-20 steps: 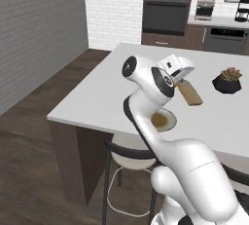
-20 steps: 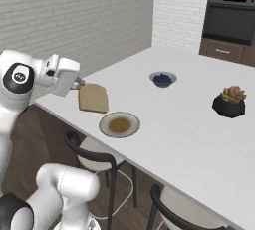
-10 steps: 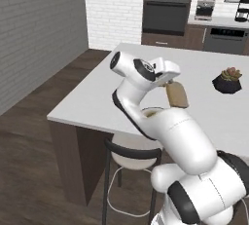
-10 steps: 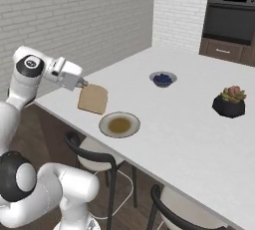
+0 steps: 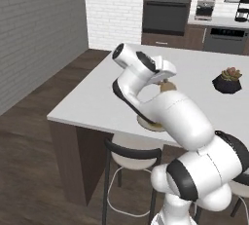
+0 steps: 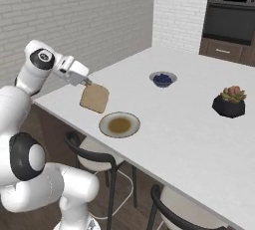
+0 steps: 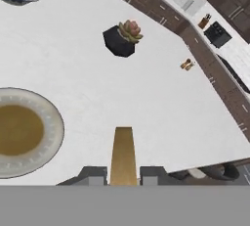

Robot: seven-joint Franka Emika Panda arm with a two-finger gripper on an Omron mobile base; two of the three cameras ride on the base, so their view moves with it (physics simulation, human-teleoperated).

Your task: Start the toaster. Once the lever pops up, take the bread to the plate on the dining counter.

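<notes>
My gripper (image 6: 85,81) is shut on one edge of the bread (image 6: 94,98), a pale tan slice held above the dining counter (image 6: 189,124). In the hand view the bread (image 7: 122,151) runs edge-on out from between my fingertips (image 7: 95,175). The beige plate (image 6: 119,125) lies on the white top just right of the slice, near the counter's front edge, and sits at the left in the hand view (image 7: 46,127). From the left base the gripper (image 5: 164,77) and a bit of bread (image 5: 168,86) peek past my arm. The black toaster (image 7: 217,34) stands far off on the back countertop.
A bowl of blueberries (image 6: 163,78) and a black pot with a succulent (image 6: 229,101) stand farther back on the counter. Dark stools (image 6: 94,154) are tucked under its front edge. A grey brick wall is to the left, and ovens stand at the back.
My arm's upper joints have swung and the hand has turned. The bread stays gripped beside the plate and has shifted only slightly.
</notes>
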